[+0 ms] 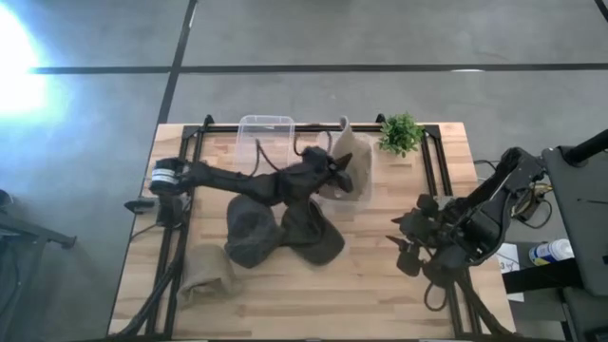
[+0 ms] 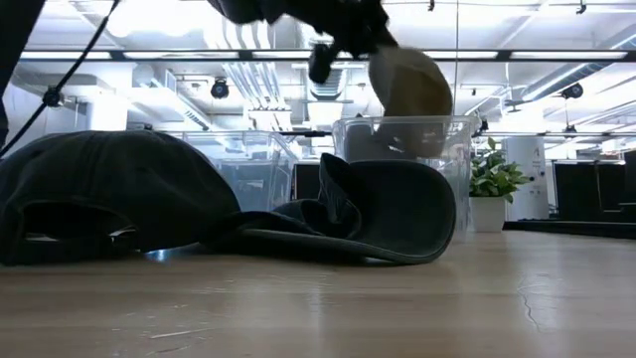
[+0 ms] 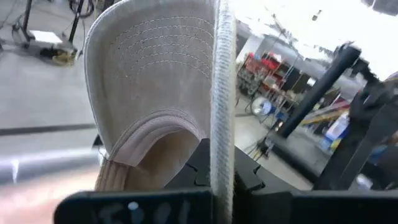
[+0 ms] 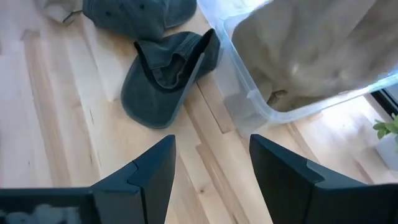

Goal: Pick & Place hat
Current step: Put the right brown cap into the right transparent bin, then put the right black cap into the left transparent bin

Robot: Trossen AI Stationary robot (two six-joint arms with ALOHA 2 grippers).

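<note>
A tan hat (image 1: 350,157) hangs from my left gripper (image 1: 334,173) over a clear bin (image 1: 363,195) at the table's far middle. In the low view the tan hat (image 2: 409,85) hangs below the left gripper (image 2: 333,48), its lower end about level with the clear bin's rim (image 2: 397,121). Two dark hats (image 1: 252,233) (image 1: 315,237) lie on the table in front of the bin. A second tan hat (image 1: 204,271) lies near the left front. My right gripper (image 4: 211,146) is open above the table's right side, touching nothing. My left gripper (image 3: 219,186) is shut on the tan hat, pinching a stitched edge (image 3: 221,112) that shows edge-on between the fingers. The brim's underside (image 3: 155,56) stands beside that edge. The hat is lifted clear of the table and hangs below the fingers over the bin.
A second clear bin (image 1: 266,133) stands at the far edge, left of the first. A small green plant (image 1: 400,133) stands at the far right corner. Bare wood lies between the dark hats and my right arm (image 1: 456,228).
</note>
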